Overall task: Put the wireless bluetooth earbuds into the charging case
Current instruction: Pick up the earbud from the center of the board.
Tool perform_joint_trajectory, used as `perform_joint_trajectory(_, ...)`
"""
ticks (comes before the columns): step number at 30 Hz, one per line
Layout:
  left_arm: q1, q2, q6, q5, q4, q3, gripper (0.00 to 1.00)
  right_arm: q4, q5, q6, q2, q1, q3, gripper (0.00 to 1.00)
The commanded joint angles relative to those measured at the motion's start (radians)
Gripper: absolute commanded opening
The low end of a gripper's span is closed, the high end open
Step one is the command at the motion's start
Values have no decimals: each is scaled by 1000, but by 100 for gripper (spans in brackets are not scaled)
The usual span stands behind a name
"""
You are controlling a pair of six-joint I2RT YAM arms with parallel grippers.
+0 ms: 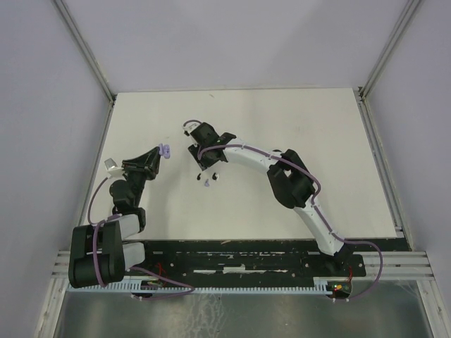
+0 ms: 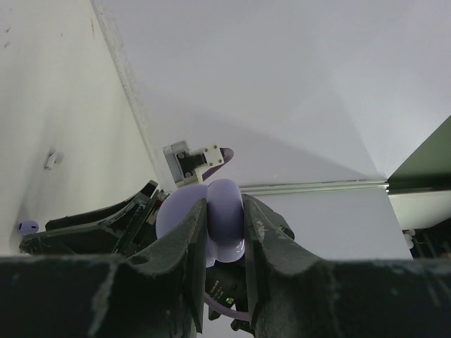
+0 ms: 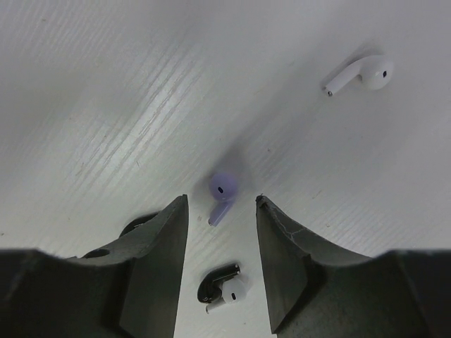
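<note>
Your rounded lilac charging case [image 2: 227, 225] is held up off the table [image 1: 317, 141], pinched in the left gripper [image 2: 225, 204]. At least four earbuds lie loose on the white surface: a lilac earbud [image 3: 221, 191] between a white earbud [image 3: 361, 74] and a black one and a white one lying together.

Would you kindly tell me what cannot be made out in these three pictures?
- Left wrist view: the left gripper covers both sides of the lilac case, so whether its lid is open cannot be told.
- Right wrist view: a black piece is half hidden behind one finger of the right gripper; what it is stays unclear.
- Top view: the earbuds below the right gripper are too small to show fine detail.
</note>
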Motion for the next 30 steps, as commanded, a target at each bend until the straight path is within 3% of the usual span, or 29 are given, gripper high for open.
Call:
perform_joint_trajectory(1,10,-12,37,20,33,17,3,7,22,-14,20,7,64,51)
perform_joint_trajectory(11,25,-11,34,30,35,15,3,2,23,-7,52,8,86,46)
perform_joint_trajectory(22,34,-4,35,40,35,15,3,6,33,-8,45,8,67,34)
perform_joint_trajectory(30,34,6,45,59,27,25,3,18,41,-25,35,8,65,14)
